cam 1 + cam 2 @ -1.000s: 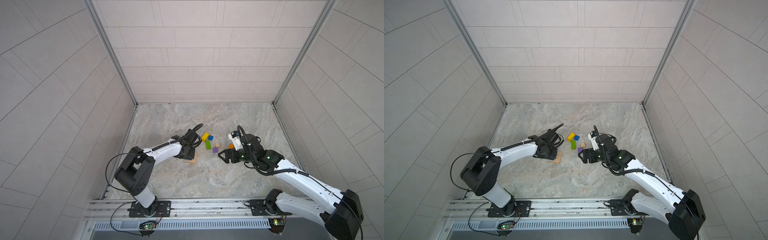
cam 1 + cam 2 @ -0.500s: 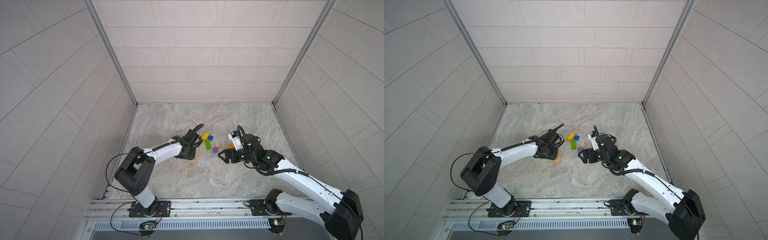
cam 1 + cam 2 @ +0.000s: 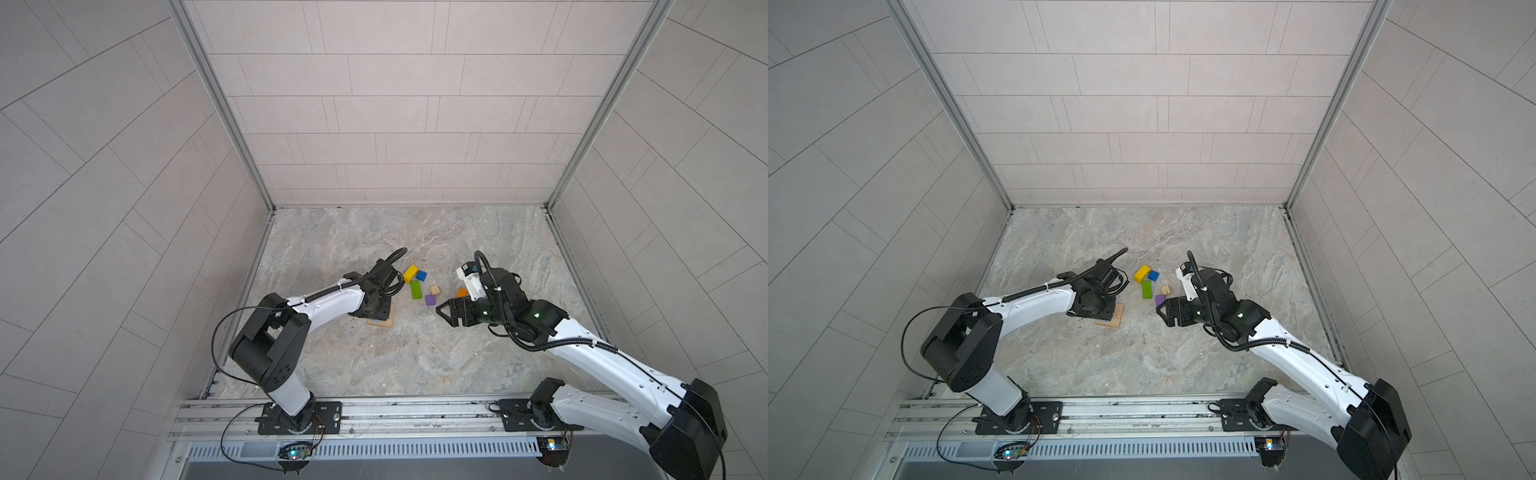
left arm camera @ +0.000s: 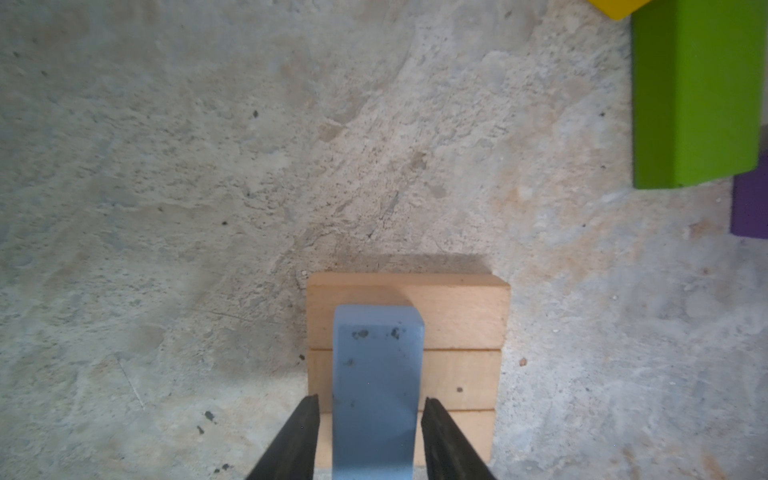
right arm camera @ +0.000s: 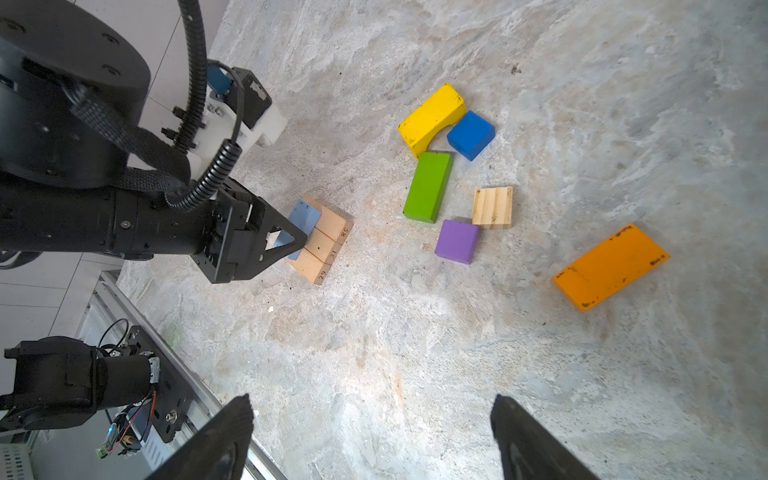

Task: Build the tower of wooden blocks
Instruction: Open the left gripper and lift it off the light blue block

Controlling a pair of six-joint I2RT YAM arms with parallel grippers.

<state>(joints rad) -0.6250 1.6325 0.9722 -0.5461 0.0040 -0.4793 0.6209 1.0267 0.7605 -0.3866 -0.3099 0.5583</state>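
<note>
Three plain tan bars [image 4: 461,316] lie side by side on the floor as a base. A light-blue bar [image 4: 374,386] rests flat across them. My left gripper [image 4: 370,401] straddles this bar, open, with a thin gap showing on each side of it. The right wrist view shows the same stack [image 5: 328,237] under the left gripper [image 5: 297,245]. My right gripper [image 5: 372,401] hovers open and empty over bare floor, right of the stack in a top view [image 3: 442,312].
Loose blocks lie between the arms: a yellow arch [image 5: 432,116], a dark-blue cube [image 5: 470,135], a green bar [image 5: 428,187], a small tan block [image 5: 492,207], a purple cube [image 5: 457,242] and an orange bar [image 5: 611,266]. Tiled walls enclose the floor.
The left jaws have parted a little from the light-blue bar, which stays on the tan bars. Neither arm has visibly shifted.
</note>
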